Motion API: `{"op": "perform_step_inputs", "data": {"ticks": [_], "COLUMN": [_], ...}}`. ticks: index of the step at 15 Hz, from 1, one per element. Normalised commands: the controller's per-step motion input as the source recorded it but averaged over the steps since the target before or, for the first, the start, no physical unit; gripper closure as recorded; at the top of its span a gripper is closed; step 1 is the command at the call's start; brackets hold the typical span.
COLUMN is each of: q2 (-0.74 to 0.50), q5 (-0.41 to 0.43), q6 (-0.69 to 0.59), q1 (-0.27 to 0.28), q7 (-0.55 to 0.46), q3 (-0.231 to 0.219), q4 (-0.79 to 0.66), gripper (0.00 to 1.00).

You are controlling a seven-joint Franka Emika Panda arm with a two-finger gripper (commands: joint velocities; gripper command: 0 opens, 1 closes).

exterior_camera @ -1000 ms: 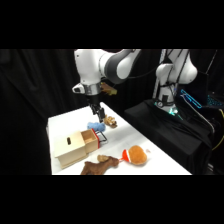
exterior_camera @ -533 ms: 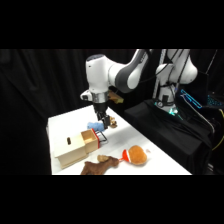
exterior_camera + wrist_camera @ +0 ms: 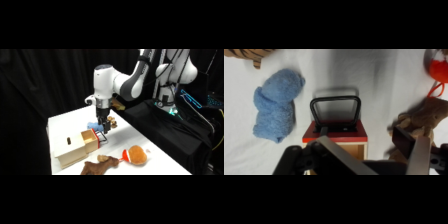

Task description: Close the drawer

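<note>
The drawer (image 3: 90, 140) juts out directly under the pincer (image 3: 103, 126), whose 2 fingers stand apart, empty.

Tan drawer (image 3: 90, 140) with black handle, seemingly partly pulled out.

bare tabletop (image 3: 344, 65) lies at 12 o'clock of the drawer (image 3: 336, 132). a blue plush (image 3: 276, 105) crowds 9 o'clock, a brown plush (image 3: 421, 120) 3 o'clock.

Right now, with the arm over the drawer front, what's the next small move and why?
Probably lower the open pincer to the drawer's handle. The drawer sticks out of its pale box, and the tool hangs above its handle, so once it is down, a short push along the slide should start closing it.
</note>
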Motion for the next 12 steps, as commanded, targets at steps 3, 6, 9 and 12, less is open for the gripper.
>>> {"op": "perform_step_inputs", "data": {"ticks": [3,6,9,12], "q2": [0.12,0.16,0.19,0.19], "q5": [-0.092,-0.045,0.028,0.049], "q6": [0.37,0.37,0.34,0.26], "q1": [0.059,0.053,0.040,0.069], "q7": [0.10,0.06,0.02,0.02], "q3": [-0.054,-0.062,-0.045,-0.042], "q4": [-0.07,-0.02,0.03,0.07], "gripper": [0.00,0.00,0.00,0.00]}}
